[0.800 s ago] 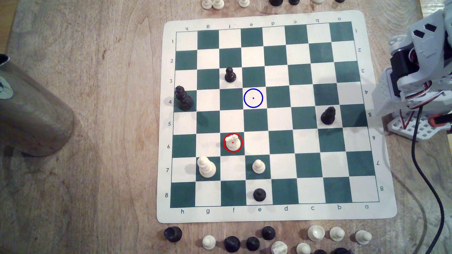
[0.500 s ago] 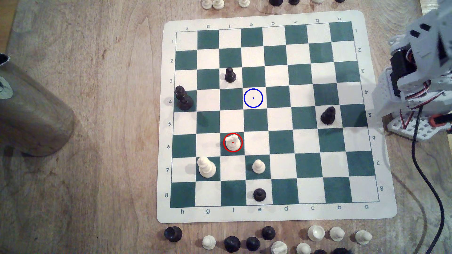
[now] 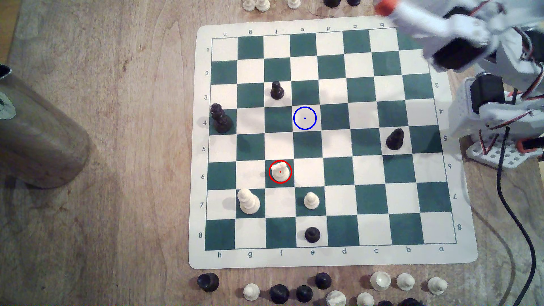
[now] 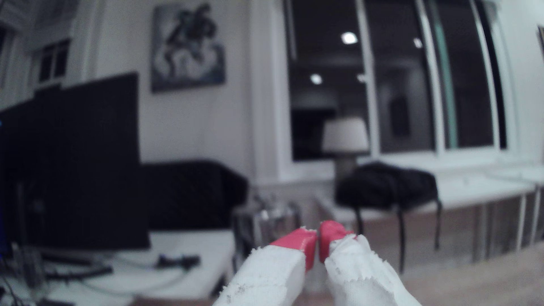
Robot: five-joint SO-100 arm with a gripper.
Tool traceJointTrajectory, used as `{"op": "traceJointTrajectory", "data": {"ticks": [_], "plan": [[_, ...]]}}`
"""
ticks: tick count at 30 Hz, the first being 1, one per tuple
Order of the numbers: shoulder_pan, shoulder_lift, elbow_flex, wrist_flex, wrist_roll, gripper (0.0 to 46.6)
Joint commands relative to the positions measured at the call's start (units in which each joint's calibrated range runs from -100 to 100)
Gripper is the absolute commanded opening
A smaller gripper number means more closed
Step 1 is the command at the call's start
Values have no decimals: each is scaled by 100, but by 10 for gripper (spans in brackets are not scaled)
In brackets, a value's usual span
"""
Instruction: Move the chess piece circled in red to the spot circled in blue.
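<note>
Open squares all around the blue-ringed spot (image 3: pixel 304 118); nearest is a black pawn (image 3: pixel 277 90) diagonally off. The rook (image 3: pixel 280 171) has a white pawn (image 3: pixel 311 201) and tall white piece (image 3: pixel 248 201) diagonally close.

Table (image 3: pixel 103 206): bare wood, matt, visible grain.
Chessboard (image 3: pixel 459 188): smooth roll-up mat, matt.
White rook (image 3: pixel 280 171): smooth cream plastic.
Gripper (image 4: pixel 318 238): red tips, rough white wrapping with torn edges.
</note>
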Motion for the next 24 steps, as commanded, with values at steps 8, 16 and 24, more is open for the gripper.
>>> {"op": "traceJointTrajectory", "data": {"ticks": [8,16,24], "plan": [[-604,1449,-1822,4106,103,2],[-1308,2739,-2339,4851,488,31],[-1417,3860,-2348,3967,386,149]]}}
